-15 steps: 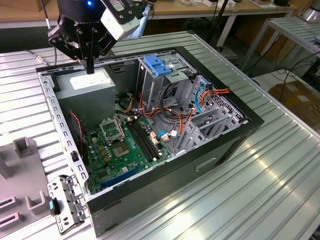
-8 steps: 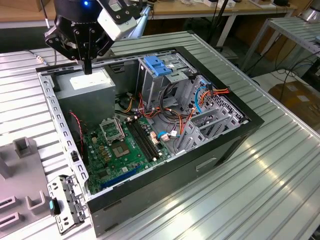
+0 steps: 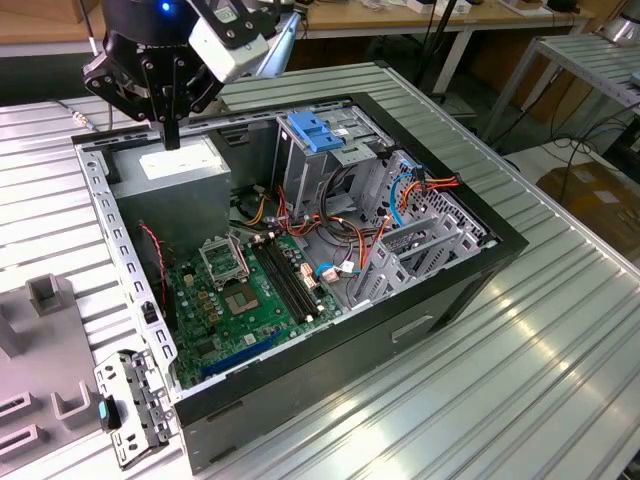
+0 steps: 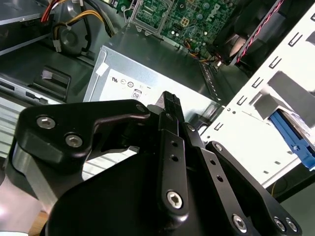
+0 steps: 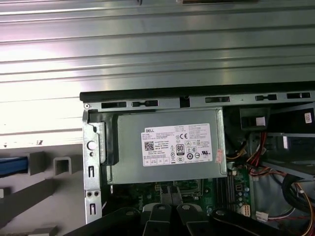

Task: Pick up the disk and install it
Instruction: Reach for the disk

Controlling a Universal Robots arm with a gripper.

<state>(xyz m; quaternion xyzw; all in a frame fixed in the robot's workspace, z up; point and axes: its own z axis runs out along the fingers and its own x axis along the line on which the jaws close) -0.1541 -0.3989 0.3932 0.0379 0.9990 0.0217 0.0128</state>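
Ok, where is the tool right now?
In the exterior view, the tool hangs over the grey power-supply box in the far corner of the open case, at the exterior view's left; the blue-topped drive bay stands beside that box.

In the second wrist view the gripper (image 4: 170, 100) hides part of the power supply (image 4: 147, 78)

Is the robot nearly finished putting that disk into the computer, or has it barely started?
Barely started. Done: nothing that I can see. In hand: the gripper hangs over the grey power supply in a corner of the open case. What may be the disk, a blue-edged piece outside the case wall, is not gripped. Left: both the pickup and the installing.
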